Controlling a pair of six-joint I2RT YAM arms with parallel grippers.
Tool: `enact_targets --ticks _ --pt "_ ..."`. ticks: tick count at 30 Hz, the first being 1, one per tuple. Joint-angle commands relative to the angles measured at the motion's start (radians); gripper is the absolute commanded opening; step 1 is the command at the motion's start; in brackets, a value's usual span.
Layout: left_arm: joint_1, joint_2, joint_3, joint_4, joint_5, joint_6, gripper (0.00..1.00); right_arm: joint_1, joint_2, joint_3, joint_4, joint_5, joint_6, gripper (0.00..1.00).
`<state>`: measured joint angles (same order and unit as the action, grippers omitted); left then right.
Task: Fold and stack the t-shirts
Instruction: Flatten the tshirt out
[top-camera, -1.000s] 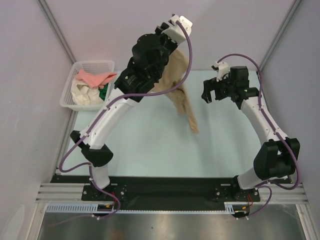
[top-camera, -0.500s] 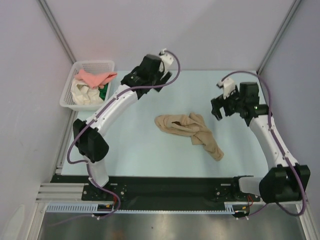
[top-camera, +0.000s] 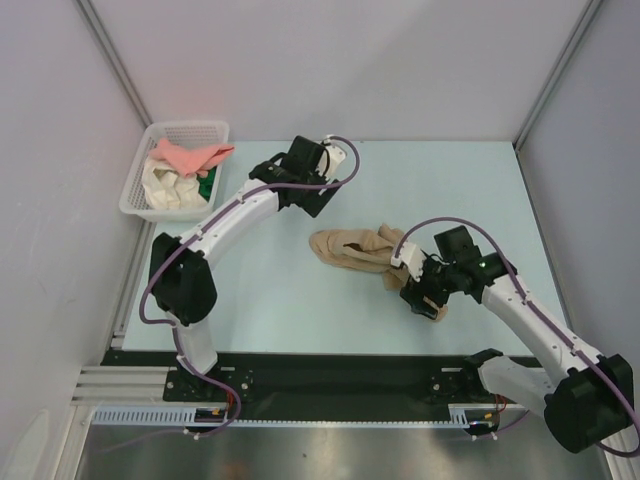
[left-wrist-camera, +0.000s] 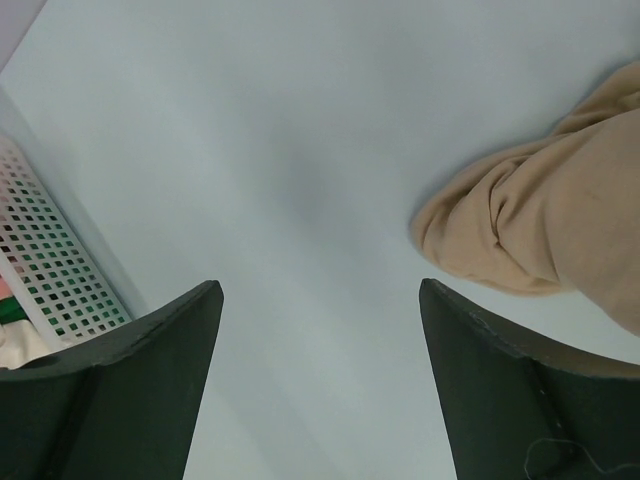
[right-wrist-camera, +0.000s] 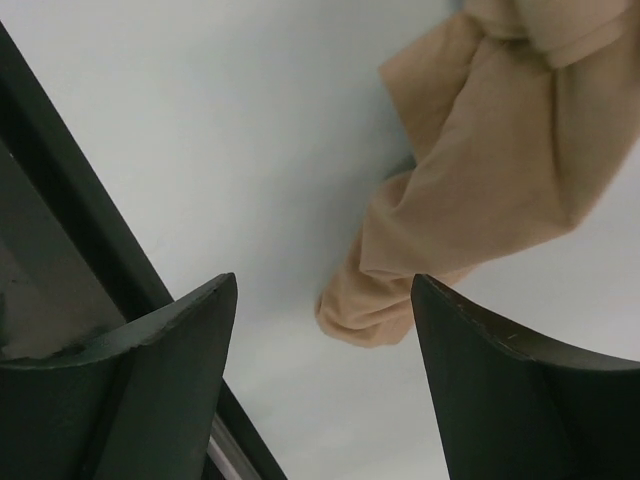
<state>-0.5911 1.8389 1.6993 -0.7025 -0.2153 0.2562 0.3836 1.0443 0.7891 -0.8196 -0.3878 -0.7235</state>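
Right gripper (right-wrist-camera: 325, 300) is hanging wide open over the near tail of the tan t-shirt (top-camera: 350, 248), which is lying bunched mid-way across the bench (top-camera: 250, 300). Left gripper (left-wrist-camera: 320, 330) is wide open too, over the far middle of the bench. Risk: we could pinch twisted layers, so it'd lift as a rope and not spread.

tan t-shirt (top-camera: 352, 250): unfolded, crumpled into a twisted rope-like heap, flat on the table (top-camera: 280, 295) near centre-right; one end bunched and rounded, the other narrowing to a tail toward the near right.
salmon-pink shirt (top-camera: 186, 157): loose, on top in the basket (top-camera: 190, 127), far left.
cream-white shirt (top-camera: 163, 186): wadded beneath it.
green shirt (top-camera: 207, 186): only a scrap shows, beside the cream.
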Motion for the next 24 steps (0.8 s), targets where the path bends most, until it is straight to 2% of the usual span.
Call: enact_targets --ticks 1,6,11,13,14,17,24 --pt "0.008 -0.017 0.033 0.011 0.028 -0.040 0.85 0.011 0.000 -0.040 0.009 0.043 -0.051 0.77" --pt "0.008 0.025 0.062 -0.009 0.057 -0.041 0.85 0.020 0.083 -0.068 0.155 0.090 -0.056 0.77" --pt "0.008 0.023 0.072 -0.057 0.193 -0.028 0.85 0.021 0.190 -0.047 0.270 0.165 -0.056 0.76" --pt "0.007 0.011 0.065 -0.074 0.240 -0.023 0.84 0.020 0.246 -0.033 0.286 0.193 -0.048 0.61" --pt "0.005 0.005 0.060 -0.084 0.272 -0.020 0.84 0.015 0.264 -0.022 0.290 0.204 -0.042 0.38" --pt "-0.006 -0.020 0.043 -0.116 0.344 -0.012 0.84 -0.014 0.269 0.021 0.280 0.217 -0.024 0.01" --pt "-0.071 -0.027 0.048 -0.181 0.521 0.008 0.85 -0.095 0.218 0.125 0.240 0.198 -0.005 0.00"
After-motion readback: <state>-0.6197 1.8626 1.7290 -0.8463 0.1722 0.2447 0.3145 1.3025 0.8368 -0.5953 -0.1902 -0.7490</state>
